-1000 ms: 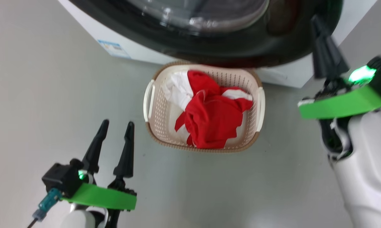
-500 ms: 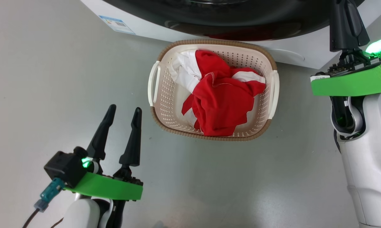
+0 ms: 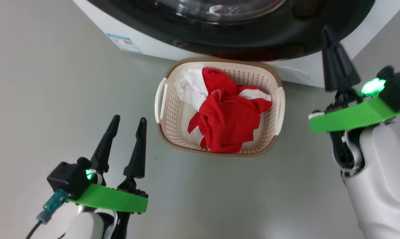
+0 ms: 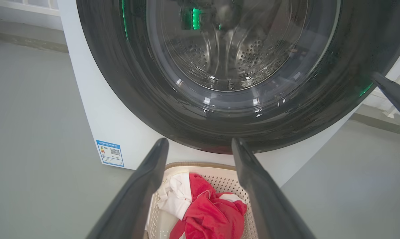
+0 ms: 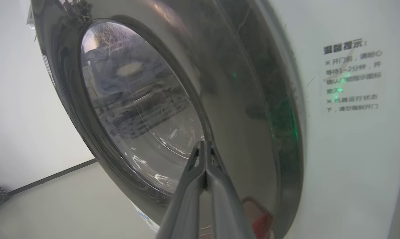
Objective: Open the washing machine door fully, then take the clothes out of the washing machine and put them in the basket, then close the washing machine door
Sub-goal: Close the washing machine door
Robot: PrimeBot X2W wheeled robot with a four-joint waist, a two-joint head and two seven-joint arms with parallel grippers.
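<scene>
Glossy grey floor (image 3: 37, 83); white wall (image 5: 14, 116), dark baseboard (image 5: 53, 176).

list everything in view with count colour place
white box-shaped washing machine: one, white, at the back
round glossy black-rimmed glass door: one, black and clear, on its front, looks shut
small blue label: one, blue, machine's lower left
cream perforated plastic basket: one, cream, brown rim, floor below the door
red and white garments: bundle, count unclear, in the basket
smooth grey floor: one, grey, all around
left end effector: one, dark fingers, open, left of basket
right end effector: one, dark fingers, shut, beside the door
</scene>
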